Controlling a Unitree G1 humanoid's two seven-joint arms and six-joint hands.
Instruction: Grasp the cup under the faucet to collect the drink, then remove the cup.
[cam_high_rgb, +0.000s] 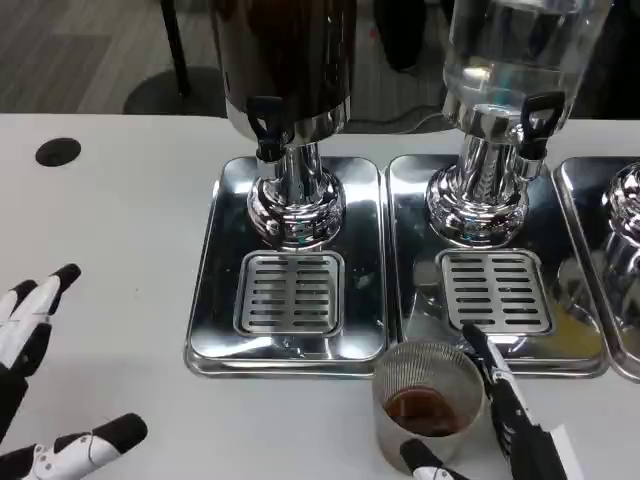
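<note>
A clear ribbed cup (428, 400) with a little dark drink in its bottom stands on the white table just in front of the dispenser trays. My right hand (500, 420) is open around it at the right, one finger up along its side and the thumb at its near base. The dark drink dispenser (285, 60) with its black faucet (266, 125) stands over the left tray's grate (290, 292). My left hand (35, 380) hovers at the lower left with fingers spread, holding nothing.
A clear dispenser (510, 60) with a black tap (535, 120) stands on the second chrome tray (415, 200). A third tray (620, 240) shows at the right edge. A round black hole (58, 151) sits in the table at far left.
</note>
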